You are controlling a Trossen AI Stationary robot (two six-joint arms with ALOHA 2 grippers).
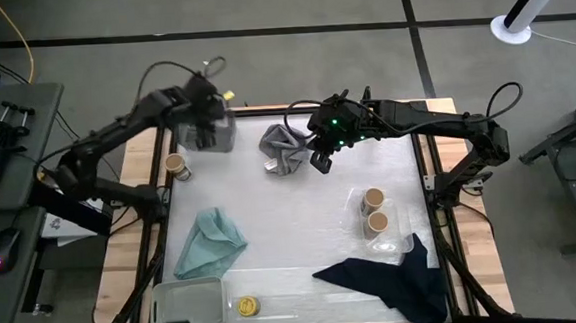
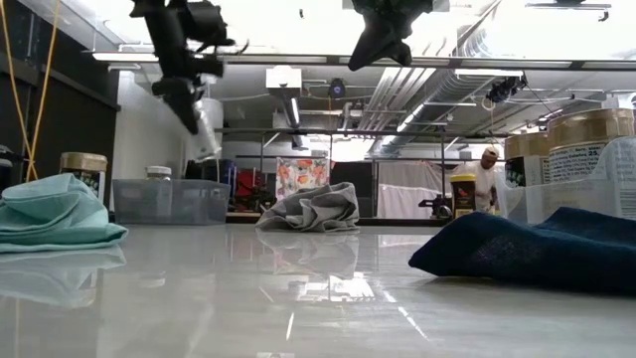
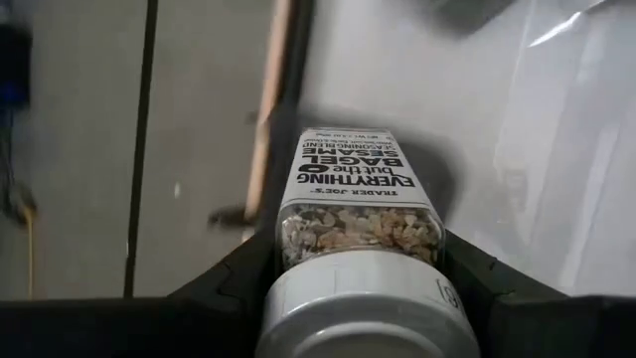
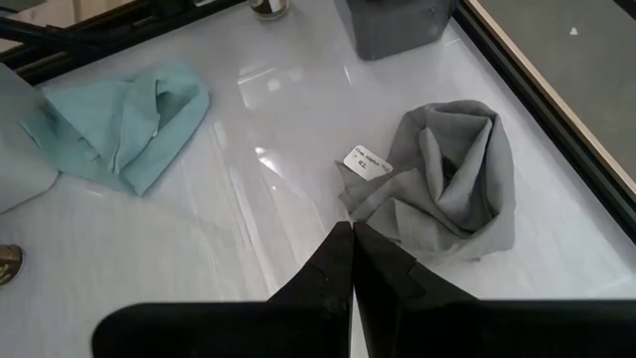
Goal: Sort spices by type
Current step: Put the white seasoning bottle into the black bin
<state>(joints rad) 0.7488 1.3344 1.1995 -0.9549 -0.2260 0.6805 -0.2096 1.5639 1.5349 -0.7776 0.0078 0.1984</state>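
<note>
My left gripper (image 1: 204, 133) hangs at the table's far left, beside the grey tray (image 1: 224, 137), shut on a clear spice jar (image 3: 356, 194) with a white cap (image 3: 370, 316) and a printed label. The low view shows the jar (image 2: 206, 135) in the air above the tray (image 2: 169, 201). Another white-capped jar (image 2: 159, 174) stands inside the tray. A tan-topped jar (image 1: 176, 166) stands on the table's left side. My right gripper (image 4: 352, 235) is shut and holds nothing, hovering above the near edge of the crumpled grey cloth (image 4: 447, 179). My left gripper pinches the jar between its two fingers (image 3: 238, 283), on opposite sides of the glass just below the white cap (image 3: 298, 254). The fingers slant downward from above. The jar hangs tilted, cap toward the wrist and base pointing down and away, lifted clear of table and tray.
A clear tray (image 1: 401, 237) at the right holds two tan-topped jars (image 1: 373, 198). A teal cloth (image 1: 210, 242) lies near left and a navy cloth (image 1: 390, 280) near right. A clear bin (image 1: 189, 304) and a yellow-capped jar (image 1: 247, 305) sit at the near edge.
</note>
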